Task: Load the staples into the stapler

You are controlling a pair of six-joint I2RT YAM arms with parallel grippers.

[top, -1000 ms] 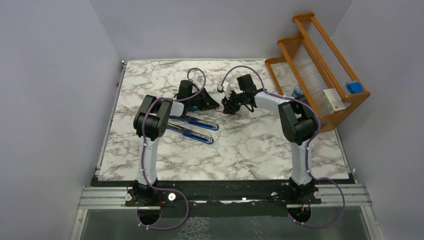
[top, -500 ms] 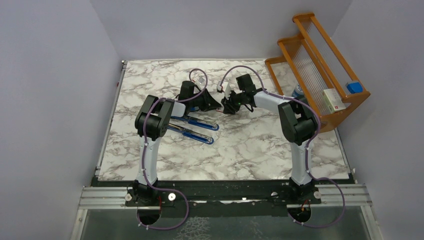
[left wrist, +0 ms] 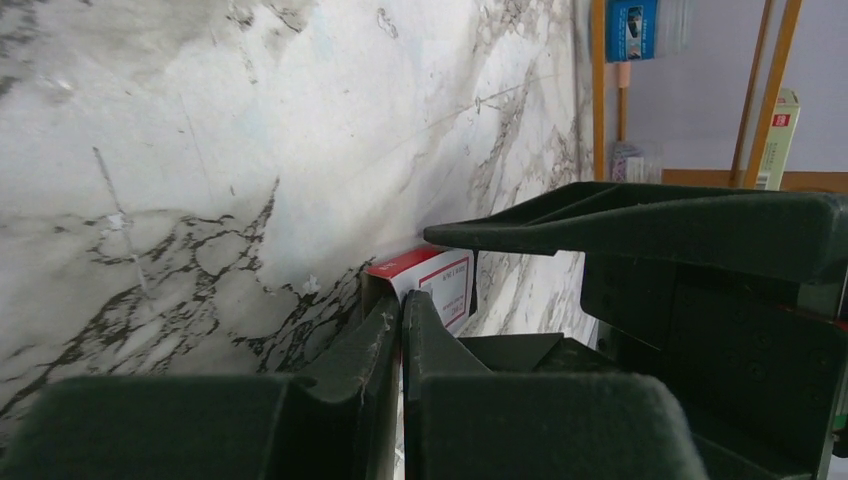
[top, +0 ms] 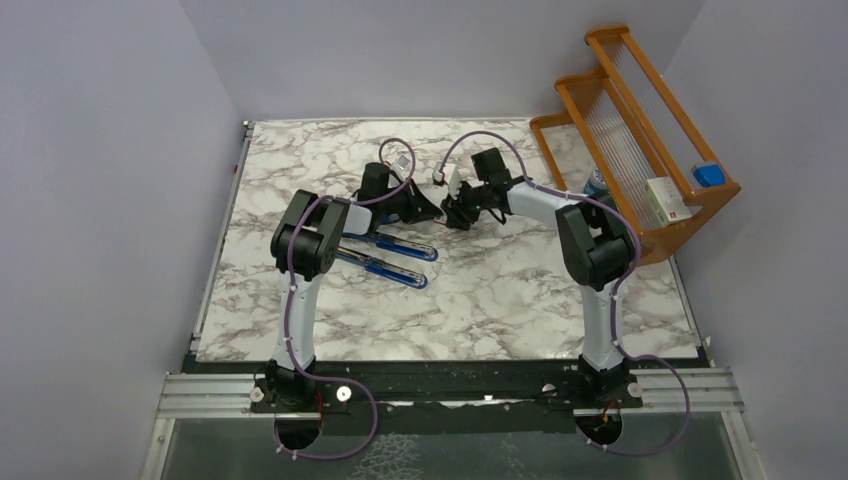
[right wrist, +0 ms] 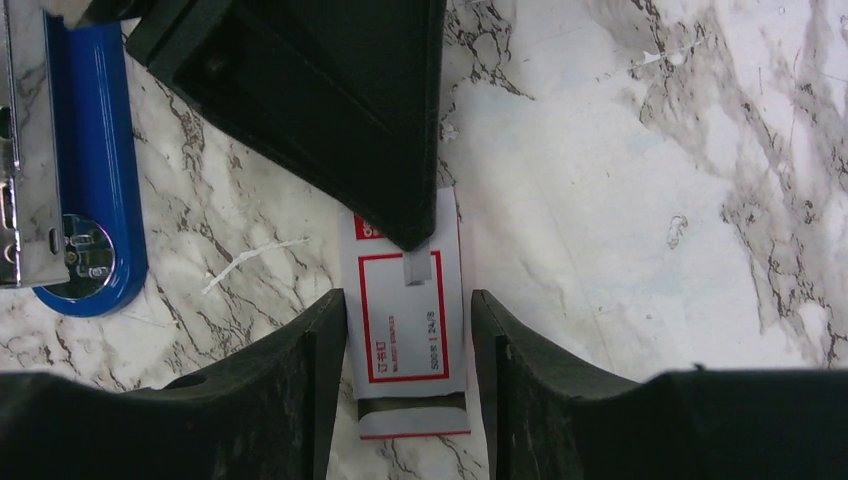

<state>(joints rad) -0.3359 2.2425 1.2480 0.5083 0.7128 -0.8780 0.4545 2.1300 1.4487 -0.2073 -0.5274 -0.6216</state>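
The staples box [right wrist: 405, 345], small, white with a red border, lies flat on the marble. My right gripper [right wrist: 408, 300] is open and straddles it, with one finger close to each long side. The box end nearest it shows a dark open slot. My left gripper [left wrist: 401, 305] is shut, its tips against the far end of the box [left wrist: 440, 285]. No loose staple strips show. Two long blue staplers lie side by side beside the left arm; the blue end [right wrist: 90, 200] of one shows in the right wrist view. In the top view both grippers [top: 432, 212] [top: 452, 215] meet and hide the box.
A wooden rack [top: 640, 140] stands at the back right, holding a white box [top: 668, 200] and a blue item [top: 708, 173]. A blue-capped cylinder [top: 596, 182] sits by its foot. A thin white scrap [right wrist: 250, 262] lies on the marble near the staplers.
The left gripper has edged slightly right, toward the right gripper. The right arm and the staplers have barely moved.
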